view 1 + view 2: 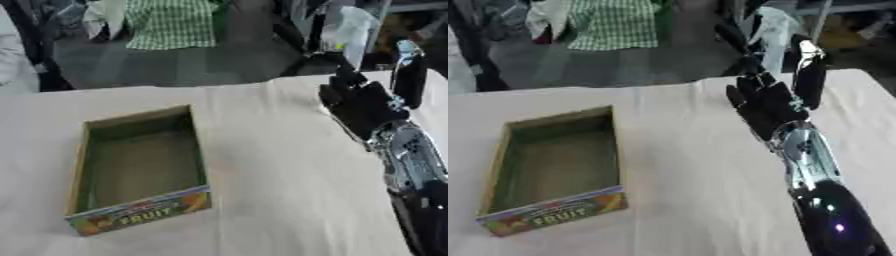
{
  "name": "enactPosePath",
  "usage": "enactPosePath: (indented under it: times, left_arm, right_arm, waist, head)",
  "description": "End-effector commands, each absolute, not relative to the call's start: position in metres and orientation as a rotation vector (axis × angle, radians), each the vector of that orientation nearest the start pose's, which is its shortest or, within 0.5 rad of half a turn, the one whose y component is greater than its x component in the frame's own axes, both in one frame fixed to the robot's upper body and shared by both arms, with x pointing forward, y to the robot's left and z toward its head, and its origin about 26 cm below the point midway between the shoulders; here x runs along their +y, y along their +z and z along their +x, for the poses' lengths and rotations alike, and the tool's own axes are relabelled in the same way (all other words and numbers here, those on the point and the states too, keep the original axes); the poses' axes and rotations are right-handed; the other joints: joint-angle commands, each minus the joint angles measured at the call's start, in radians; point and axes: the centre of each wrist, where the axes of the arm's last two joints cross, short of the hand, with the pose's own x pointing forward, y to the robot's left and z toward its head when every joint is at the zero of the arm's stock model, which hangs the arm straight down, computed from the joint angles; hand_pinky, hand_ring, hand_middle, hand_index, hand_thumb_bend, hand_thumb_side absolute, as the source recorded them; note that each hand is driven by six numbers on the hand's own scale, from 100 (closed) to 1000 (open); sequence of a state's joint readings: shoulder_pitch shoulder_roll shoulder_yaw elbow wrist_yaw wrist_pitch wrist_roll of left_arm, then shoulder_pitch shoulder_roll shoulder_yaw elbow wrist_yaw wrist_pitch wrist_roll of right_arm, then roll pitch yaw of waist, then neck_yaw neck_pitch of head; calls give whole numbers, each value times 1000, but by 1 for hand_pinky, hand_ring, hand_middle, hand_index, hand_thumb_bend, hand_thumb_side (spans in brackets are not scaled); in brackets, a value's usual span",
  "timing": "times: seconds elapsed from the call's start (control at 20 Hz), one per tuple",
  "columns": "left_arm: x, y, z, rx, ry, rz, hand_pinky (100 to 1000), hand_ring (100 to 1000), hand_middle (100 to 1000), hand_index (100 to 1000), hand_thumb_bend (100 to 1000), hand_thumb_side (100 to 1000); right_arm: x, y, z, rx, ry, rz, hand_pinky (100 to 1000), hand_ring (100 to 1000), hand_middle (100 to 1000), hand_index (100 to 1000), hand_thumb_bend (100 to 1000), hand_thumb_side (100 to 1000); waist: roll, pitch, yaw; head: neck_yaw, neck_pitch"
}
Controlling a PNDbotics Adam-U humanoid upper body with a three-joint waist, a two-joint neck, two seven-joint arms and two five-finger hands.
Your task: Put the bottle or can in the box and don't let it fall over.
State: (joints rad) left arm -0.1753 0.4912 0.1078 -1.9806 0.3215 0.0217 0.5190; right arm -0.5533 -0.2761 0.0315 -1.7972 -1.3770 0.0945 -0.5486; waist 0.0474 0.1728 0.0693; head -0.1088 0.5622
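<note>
Right eye view shows the right hand (765,107) with fingers straight and apart, not gripping. No bottle stands on the table with the empty box (140,165). Wrap mid-body before lifting.

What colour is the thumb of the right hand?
Dark, nearly black; the thumb shows in both eye views.

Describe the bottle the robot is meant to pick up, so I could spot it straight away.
Look at the table covered in pale cloth, then at its far right corner. There the dark upright thing is the thumb of the robot's black right hand. No bottle is in view on the table; the only item is a low open cardboard box marked FRUIT, to the left.
</note>
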Motion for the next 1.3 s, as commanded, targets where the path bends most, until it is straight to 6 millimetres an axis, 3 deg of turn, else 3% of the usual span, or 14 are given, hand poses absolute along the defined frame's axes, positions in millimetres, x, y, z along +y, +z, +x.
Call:
enactPosePath:
  times: [0.05,1.3]
  left_arm:
    - [322,201,284,-2181,292,363,821,854,790,824,845,621]
    - [320,202,285,-2188,290,347,823,854,791,823,841,621]
  right_arm:
    - [-225,238,352,-1542,-656,1024,100,110,276,995,261,879]
    - [-215,236,363,-1491,-648,1031,100,105,271,991,273,899]
  waist:
    - [1,-7,3]
    - [8,11,23]
  head:
    - [-7,-21]
    - [-6,-39]
